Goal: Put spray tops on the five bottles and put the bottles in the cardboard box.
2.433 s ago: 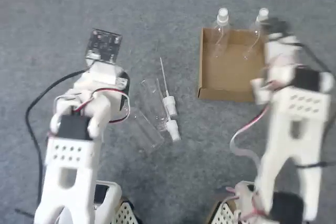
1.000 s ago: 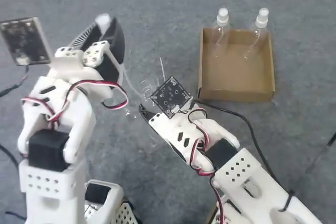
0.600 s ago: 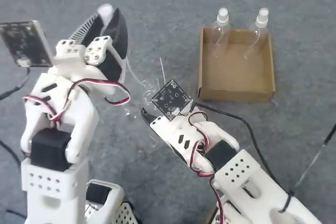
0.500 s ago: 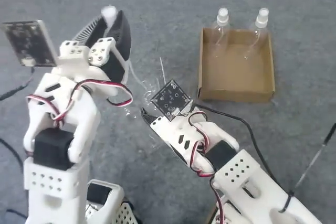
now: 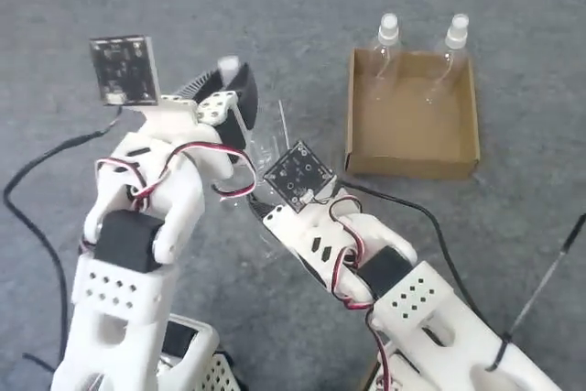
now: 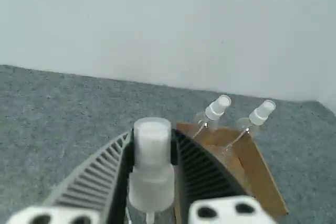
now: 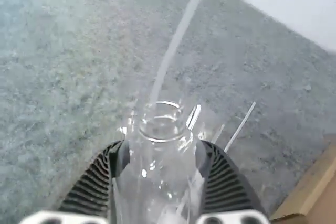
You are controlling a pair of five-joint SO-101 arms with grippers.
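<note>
Both arms are built of white printed plastic shells with rounded edges. The left arm (image 5: 137,217) carries a black servo block (image 5: 124,240) above a flat white panel (image 5: 110,290) pierced with two rows of small round holes. The right arm (image 5: 320,240) has a matching black motor (image 5: 385,272) and a holed plate (image 5: 419,299). Thin red, white and black wires (image 5: 174,155) run in bundles along the upper links, and a thicker black cable (image 5: 32,180) trails off the left arm. A dark, bare square circuit board (image 5: 124,70) is fixed at each wrist. The left gripper (image 6: 152,145) and right gripper (image 7: 160,153) have dark fingers ribbed on their outer faces, set in white mounts with dark screw holes (image 6: 207,212).
</note>
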